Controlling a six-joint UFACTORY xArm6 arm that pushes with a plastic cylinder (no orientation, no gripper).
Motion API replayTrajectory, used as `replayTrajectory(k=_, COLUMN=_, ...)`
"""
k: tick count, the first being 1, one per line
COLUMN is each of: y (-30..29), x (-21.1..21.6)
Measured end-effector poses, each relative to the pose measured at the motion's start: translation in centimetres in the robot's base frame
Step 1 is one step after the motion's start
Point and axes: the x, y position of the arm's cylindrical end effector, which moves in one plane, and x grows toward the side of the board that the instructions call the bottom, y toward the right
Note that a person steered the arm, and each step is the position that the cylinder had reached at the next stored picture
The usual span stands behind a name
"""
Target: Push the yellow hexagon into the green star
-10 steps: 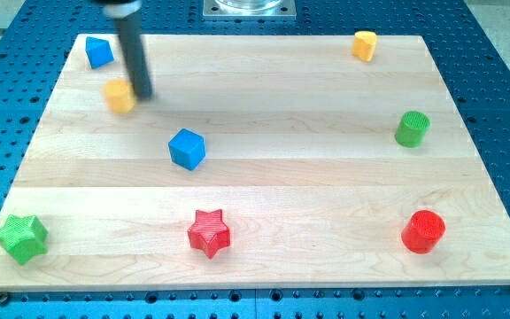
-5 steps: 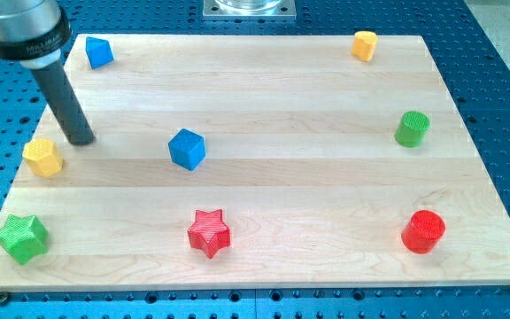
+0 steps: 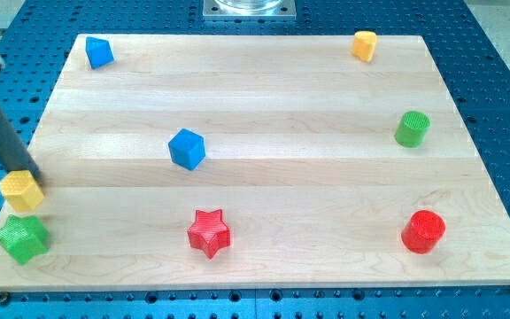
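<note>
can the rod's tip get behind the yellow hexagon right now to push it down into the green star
Probably yes: my tip already sits at the top edge of the yellow hexagon, and the green star lies just below it with nothing between.

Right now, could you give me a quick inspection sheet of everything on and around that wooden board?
Surface: pale wooden board, lying flat on a blue perforated metal table.
Job's things: yellow hexagon block at the view's left edge, just above the green star block; whether they touch, I cannot tell.
Clutter: blue block top left, blue cube near the middle, red star, red cylinder, green cylinder, small yellow block top right.
Grippers: none; my tip sits at the hexagon's upper edge.
Cables: nothing seen.
Surroundings: metal base plate at the view's top.
</note>
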Motion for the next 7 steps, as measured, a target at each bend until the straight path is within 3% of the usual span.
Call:
replayTrajectory(k=1, y=-0.3, x=0.0)
replayTrajectory(k=2, y=1.2, x=3.6)
replayTrajectory(k=4, y=3.6, x=0.4)
replayTrajectory(k=7, y=4.8, x=1.6)
